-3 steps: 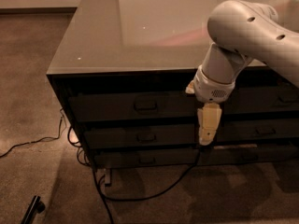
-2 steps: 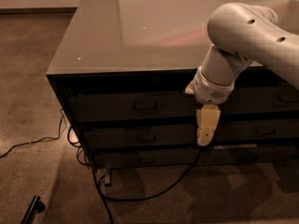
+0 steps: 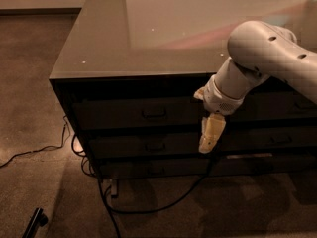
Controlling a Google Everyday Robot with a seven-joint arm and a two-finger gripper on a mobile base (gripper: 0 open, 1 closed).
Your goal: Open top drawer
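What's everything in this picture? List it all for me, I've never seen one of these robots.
cabinet: one, dark grey with a glossy top, fills the middle and right.
top drawer: one, dark grey, left column just under the cabinet top, looks shut.
lower drawers: two, dark grey, stacked below it.
right-column drawers: at least two, dark grey, partly behind the arm.
cables: several, black, on the floor to the left of and below the cabinet.
dark object: one, black, on the floor at bottom left; cannot tell what it is.
floor: brown, speckled.
robot arm: one, white, reaching in from the right.
gripper: one, cream, pointing down in front of the drawers, right of the top drawer's pull.
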